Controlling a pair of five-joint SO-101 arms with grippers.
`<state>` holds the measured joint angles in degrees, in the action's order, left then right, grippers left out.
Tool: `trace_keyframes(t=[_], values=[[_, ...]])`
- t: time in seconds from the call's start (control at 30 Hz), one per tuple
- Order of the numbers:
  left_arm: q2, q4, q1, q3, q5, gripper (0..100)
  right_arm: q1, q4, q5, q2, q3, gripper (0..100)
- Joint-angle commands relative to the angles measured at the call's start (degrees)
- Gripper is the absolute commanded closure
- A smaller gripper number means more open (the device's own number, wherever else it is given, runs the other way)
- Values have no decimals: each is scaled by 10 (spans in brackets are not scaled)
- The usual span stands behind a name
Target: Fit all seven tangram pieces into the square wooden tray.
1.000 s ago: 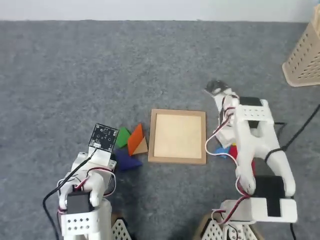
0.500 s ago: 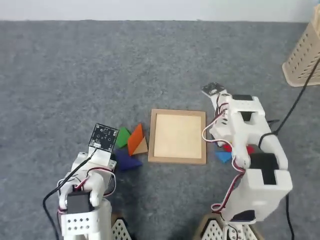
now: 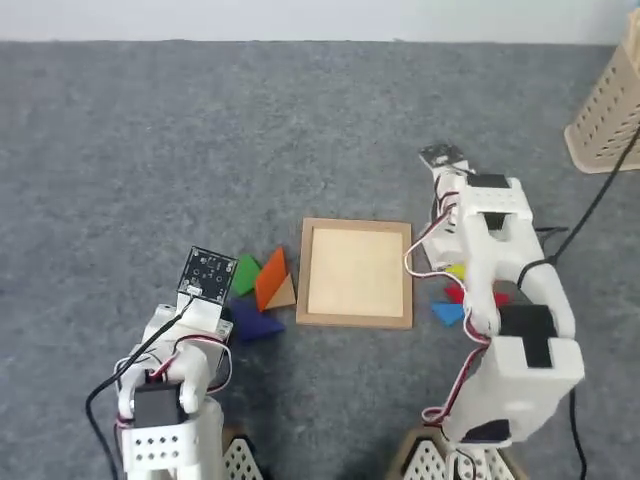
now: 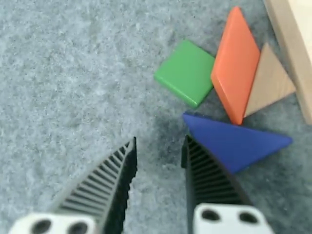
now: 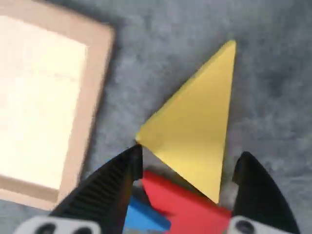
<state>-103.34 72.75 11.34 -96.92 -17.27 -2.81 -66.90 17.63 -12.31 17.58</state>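
The right gripper (image 5: pixel 190 158) is spread open, with the yellow triangle (image 5: pixel 195 126) between its fingers. The red piece (image 5: pixel 185 202) and light blue piece (image 5: pixel 144 217) lie close behind, and the tray (image 5: pixel 100 92) is off to one side. Seen from above, the arm covers most of these pieces. The left gripper (image 4: pixel 158 146) is open and holds nothing, with the dark blue triangle (image 4: pixel 234 141) just beside one finger. Beyond it lie the green square (image 4: pixel 185 73), the orange parallelogram (image 4: pixel 236 63) and the tan triangle (image 4: pixel 268 83).

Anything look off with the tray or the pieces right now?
Nothing looks damaged or spilled. The tray lies flat and empty. One thing to watch: at the open right tool, the yellow triangle, red piece and blue piece are bunched together, and their edges seem to overlap.
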Motion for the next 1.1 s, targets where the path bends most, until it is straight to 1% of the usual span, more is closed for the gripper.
trace_keyframes(t=[0.0,0.2,0.3,0.6,0.67,0.8,1.03,1.07], values=[[-11,3,-2,3,-1,850,-29,-10,-12,58,-32,695],[-11,3,-2,3,-1,850,-43,15,-25,18,-34,664],[-11,3,-2,3,-1,850,-34,30,-28,-5,-41,664],[-11,3,-2,3,-1,850,-7,29,-25,-98,-101,667],[-11,3,-2,3,-1,850,-7,28,-25,-113,-105,690],[-11,3,-2,3,-1,850,0,17,-26,-116,-108,772],[-11,3,-2,3,-1,850,0,17,-24,-113,-108,772],[-11,3,-2,3,-1,850,0,15,-16,-111,-110,760]])
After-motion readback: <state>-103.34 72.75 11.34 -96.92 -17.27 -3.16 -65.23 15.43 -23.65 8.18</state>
